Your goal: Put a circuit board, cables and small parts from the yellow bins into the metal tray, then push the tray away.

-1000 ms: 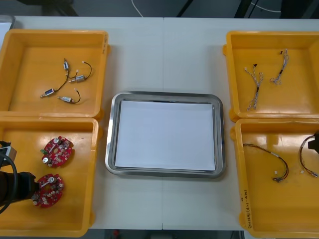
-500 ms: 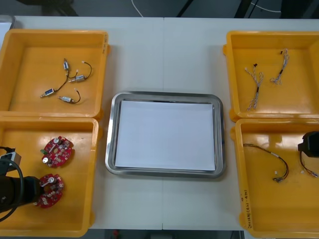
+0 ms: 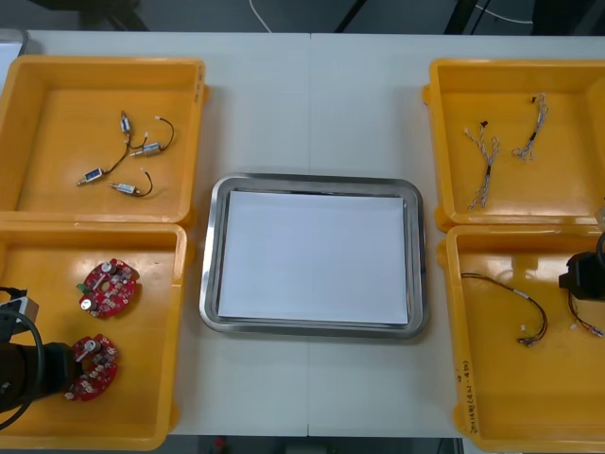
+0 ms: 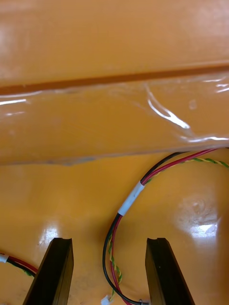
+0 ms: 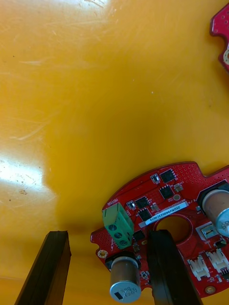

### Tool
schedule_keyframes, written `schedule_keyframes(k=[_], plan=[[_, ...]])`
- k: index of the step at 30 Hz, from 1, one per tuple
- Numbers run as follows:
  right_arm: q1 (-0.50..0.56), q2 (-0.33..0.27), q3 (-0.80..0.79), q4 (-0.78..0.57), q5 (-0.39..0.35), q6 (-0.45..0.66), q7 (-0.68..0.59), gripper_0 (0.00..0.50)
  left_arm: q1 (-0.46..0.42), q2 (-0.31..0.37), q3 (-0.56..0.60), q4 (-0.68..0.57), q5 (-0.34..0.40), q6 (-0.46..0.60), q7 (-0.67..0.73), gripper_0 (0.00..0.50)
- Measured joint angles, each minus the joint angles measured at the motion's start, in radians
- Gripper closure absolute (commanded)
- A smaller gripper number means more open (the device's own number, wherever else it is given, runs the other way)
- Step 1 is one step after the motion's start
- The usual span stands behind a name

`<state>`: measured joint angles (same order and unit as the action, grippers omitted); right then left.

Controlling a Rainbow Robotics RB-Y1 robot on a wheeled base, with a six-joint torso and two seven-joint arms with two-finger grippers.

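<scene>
The left end effector [image 5: 109, 234] hangs released in the yellow bin [image 3: 142, 407] at the tray's [image 3: 210, 246] eight o'clock, its fingers spread around the green block [image 5: 117, 225] on a red circuit board [image 5: 162, 209]. At four o'clock, in the second bin [image 3: 510, 378], the right end effector [image 4: 108, 240] is released too, straddling a red-and-yellow cable [image 4: 130, 200]

Two red circuit boards [image 3: 107, 287] flat in near-left yellow bin [image 3: 151, 378], tray [image 3: 312, 180] apparently white-lined
</scene>
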<state>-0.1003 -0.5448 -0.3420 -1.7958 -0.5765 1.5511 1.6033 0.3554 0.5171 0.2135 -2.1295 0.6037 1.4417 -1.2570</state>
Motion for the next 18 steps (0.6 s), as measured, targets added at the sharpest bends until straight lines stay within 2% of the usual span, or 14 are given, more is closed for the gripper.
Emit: schedule_keyframes(k=[10,18], plan=[[0.0,0.0,0.008,0.05,0.003,-0.047,0.0,0.063,-0.001,-0.028,0.037,-0.002,0.02,0.059,0.001,0.027],[0.0,0.0,0.02,0.075,0.005,-0.085,0.0,0.064,-0.001,-0.033,0.043,-0.003,0.045,0.067,0.008,0.027]])
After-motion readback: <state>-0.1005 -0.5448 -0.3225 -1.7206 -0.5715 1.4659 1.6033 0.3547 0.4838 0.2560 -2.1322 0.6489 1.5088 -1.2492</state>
